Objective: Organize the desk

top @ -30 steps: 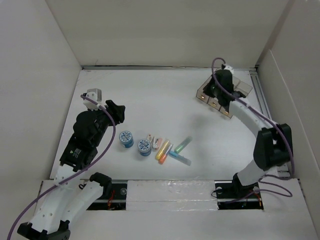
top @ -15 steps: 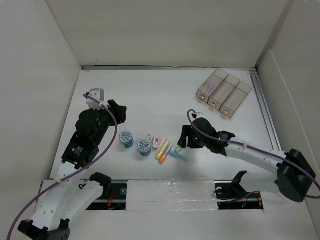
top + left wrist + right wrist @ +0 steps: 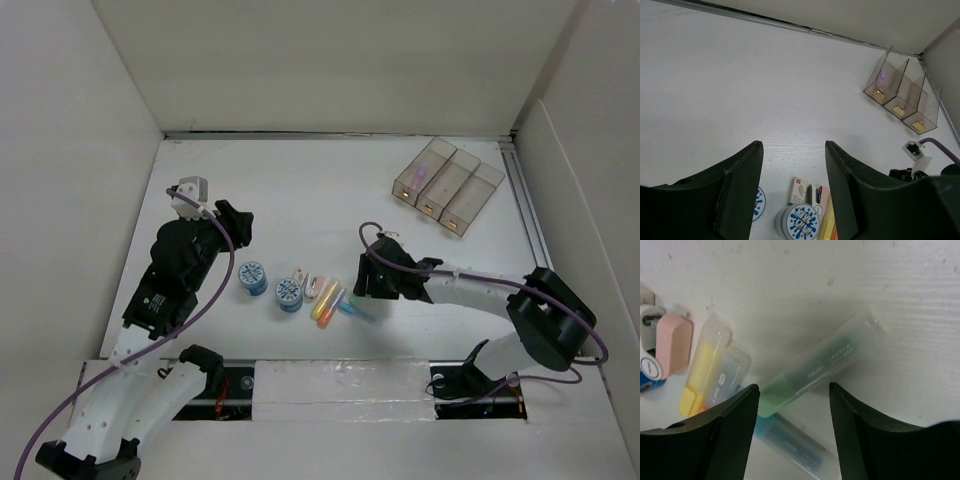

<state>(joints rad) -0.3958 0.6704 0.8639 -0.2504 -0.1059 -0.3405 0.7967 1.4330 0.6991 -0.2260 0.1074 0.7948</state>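
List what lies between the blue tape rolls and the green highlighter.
Top view: a small white box, a pink piece, then a yellow highlighter and an orange highlighter, lying side by side on the desk.

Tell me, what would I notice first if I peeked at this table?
You'd spot the bright row of highlighters near the front middle of the white desk, with two round blue tubs on their left. The right gripper hangs over a green highlighter, jaws open either side. A clear three-slot tray sits far right.
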